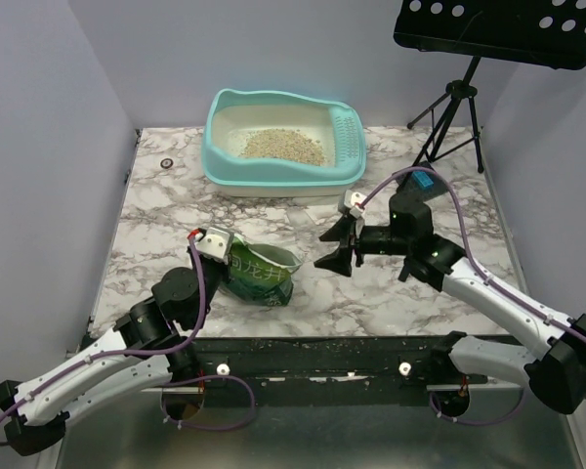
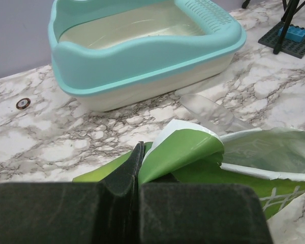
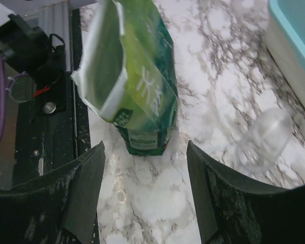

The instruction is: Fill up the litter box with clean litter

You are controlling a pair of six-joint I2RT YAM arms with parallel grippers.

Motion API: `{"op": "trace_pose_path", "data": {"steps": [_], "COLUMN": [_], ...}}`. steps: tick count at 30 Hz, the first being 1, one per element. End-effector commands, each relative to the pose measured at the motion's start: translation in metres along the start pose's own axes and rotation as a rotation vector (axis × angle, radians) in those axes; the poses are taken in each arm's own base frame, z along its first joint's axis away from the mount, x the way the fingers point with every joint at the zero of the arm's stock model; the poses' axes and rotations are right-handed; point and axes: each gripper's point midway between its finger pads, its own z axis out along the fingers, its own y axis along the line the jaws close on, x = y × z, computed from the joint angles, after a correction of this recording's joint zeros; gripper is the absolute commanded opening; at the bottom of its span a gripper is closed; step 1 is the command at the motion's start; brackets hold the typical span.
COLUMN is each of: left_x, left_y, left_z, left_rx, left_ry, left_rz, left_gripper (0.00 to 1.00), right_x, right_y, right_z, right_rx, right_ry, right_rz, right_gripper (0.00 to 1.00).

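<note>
While clenching left fingers (image 2: 124,173) on clean litter pouch (image 1: 261,278), hovering right fingers (image 3: 86,193) released; likely lifting, tipping into litter box (image 1: 283,176) next.

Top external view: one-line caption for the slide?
Left tool pinches the green litter pouch on the marble table, right tool open beside it, litter box behind holding a patch of litter.

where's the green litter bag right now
In the top view the green bag sits on the table left of centre, on the near side of the litter box, one edge pinched by the left gripper.
</note>
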Motion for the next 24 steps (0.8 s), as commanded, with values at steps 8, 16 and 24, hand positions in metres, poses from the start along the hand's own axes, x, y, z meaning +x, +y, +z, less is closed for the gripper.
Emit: {"op": "trace_pose_path", "data": {"steps": [8, 16, 24], "left_x": [-0.072, -0.071, -0.071], "left_y": [0.002, 0.002, 0.004], "left_z": [-0.008, -0.008, -0.009], "left_rx": [0.031, 0.032, 0.025], "left_ry": [-0.21, -0.211, -0.215], "left_rz": [-0.235, -0.232, -0.237], "left_gripper": [0.0, 0.0, 0.0], "right_x": [-0.02, -0.021, -0.024], "right_y": [0.039, 0.054, 0.056], "right_z": [0.049, 0.068, 0.084], "right_rx": [-0.157, -0.206, -0.189], "right_ry": [-0.159, -0.222, -0.317], "right_rz": [-0.162, -0.112, -0.04], "right_gripper": [0.73, 0.73, 0.73]}}
